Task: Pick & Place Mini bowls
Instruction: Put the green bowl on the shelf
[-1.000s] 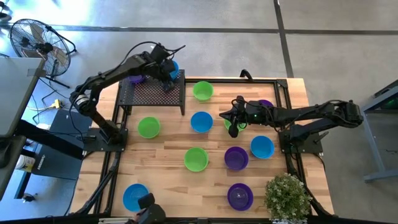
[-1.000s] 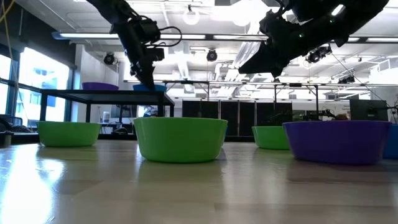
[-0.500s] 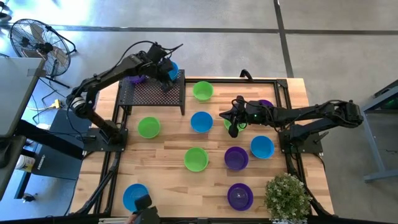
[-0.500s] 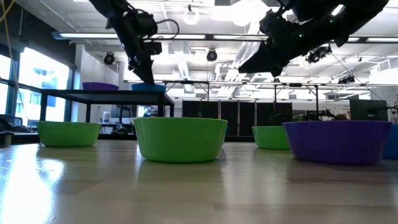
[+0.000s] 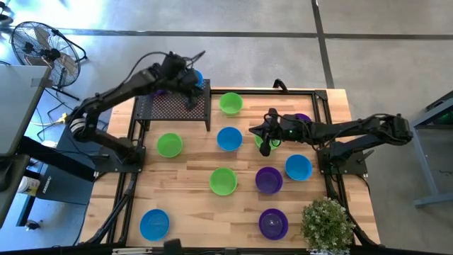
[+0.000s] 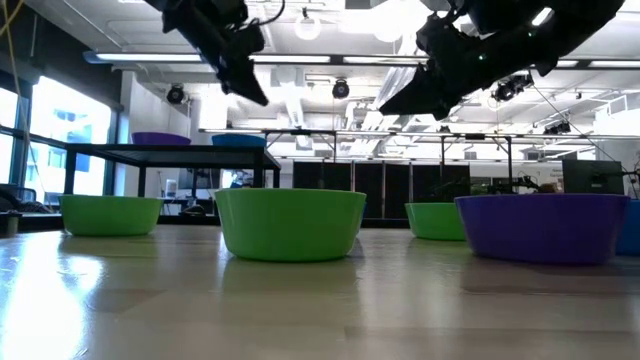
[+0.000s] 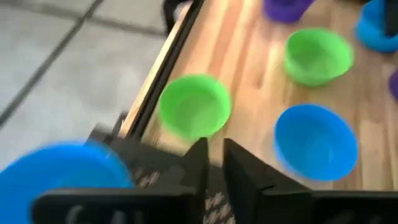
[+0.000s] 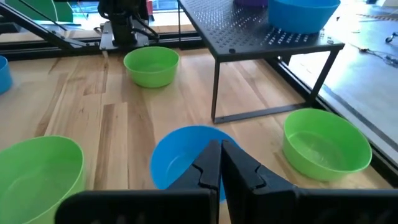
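1. Left tool (image 5: 190, 79): raised over the black mesh rack (image 5: 172, 106), fingers nearly together, empty.
2. Just beside it on the rack: a blue mini bowl (image 6: 238, 140) and a purple mini bowl (image 6: 161, 139), seemingly placed already.
3. Right tool (image 5: 267, 134): mid-table, fingers closed, nothing visibly gripped; a blue bowl (image 8: 186, 158) directly below and ahead.
4. Left to move, judging by layout: about ten bowls on the table (image 5: 191, 159), green, blue and purple.

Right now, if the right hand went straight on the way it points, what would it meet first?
Most likely the rack's near leg or the green bowl, beyond the blue bowl just ahead of the shut right hand; it seems to hover above the table, so depth is uncertain.
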### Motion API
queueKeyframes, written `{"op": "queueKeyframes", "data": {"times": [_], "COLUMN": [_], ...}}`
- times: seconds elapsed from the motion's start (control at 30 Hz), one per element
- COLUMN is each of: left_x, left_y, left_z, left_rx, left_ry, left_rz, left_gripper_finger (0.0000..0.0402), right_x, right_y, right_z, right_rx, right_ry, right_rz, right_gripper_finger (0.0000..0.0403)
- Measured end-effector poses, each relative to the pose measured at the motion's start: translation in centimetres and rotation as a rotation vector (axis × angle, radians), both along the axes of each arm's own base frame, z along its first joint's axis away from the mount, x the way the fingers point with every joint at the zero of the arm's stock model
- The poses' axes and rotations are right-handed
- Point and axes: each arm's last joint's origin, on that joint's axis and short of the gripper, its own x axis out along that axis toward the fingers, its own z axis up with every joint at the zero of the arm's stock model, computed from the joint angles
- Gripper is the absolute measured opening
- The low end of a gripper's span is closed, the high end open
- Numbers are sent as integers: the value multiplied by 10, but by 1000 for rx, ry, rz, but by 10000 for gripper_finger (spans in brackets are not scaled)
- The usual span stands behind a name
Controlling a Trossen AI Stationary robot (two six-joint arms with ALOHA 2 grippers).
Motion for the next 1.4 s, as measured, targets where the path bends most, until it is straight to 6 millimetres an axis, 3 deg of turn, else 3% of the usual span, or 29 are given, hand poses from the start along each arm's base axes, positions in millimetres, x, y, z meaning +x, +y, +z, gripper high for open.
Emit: {"op": "queueKeyframes", "data": {"times": [0.07, 0.23, 0.47, 0.6, 0.7, 0.83, 0.97, 1.03, 1.2, 1.4], "left_x": [8, 17, 27, 38, 49, 56, 70, 72, 58, 43], "left_y": [-10, -33, -57, -68, -80, -95, -107, -113, -128, -151], "left_z": [-5, -17, -44, -62, -70, -62, -83, -84, -73, -76], "left_rx": [20, 60, 33, -143, -111, -115, -183, -144, -70, -137], "left_ry": [-45, -207, -444, -401, -373, -446, -379, -367, -305, -173], "left_rz": [-35, -72, -165, -131, -174, -160, -151, -92, 2, 48], "left_gripper_finger": [8, 9, 6, 7, 7, 7, 7, 3, 1, 1], "right_x": [0, 1, -18, -36, -44, -46, -46, -46, -46, -46], "right_y": [0, 0, 3, 4, 5, 5, 5, 5, 6, 6], "right_z": [0, 2, -16, -28, -37, -40, -40, -40, -45, -44], "right_rx": [-13, -50, -106, -95, -95, -92, -107, -107, -104, -123], "right_ry": [0, -16, -281, -387, -379, -371, -366, -359, -315, -316], "right_rz": [4, 16, 26, -38, -54, -55, -53, -53, -13, -10], "right_gripper_finger": [0, 0, 0, 0, 0, 0, 0, 0, 0, 0]}}
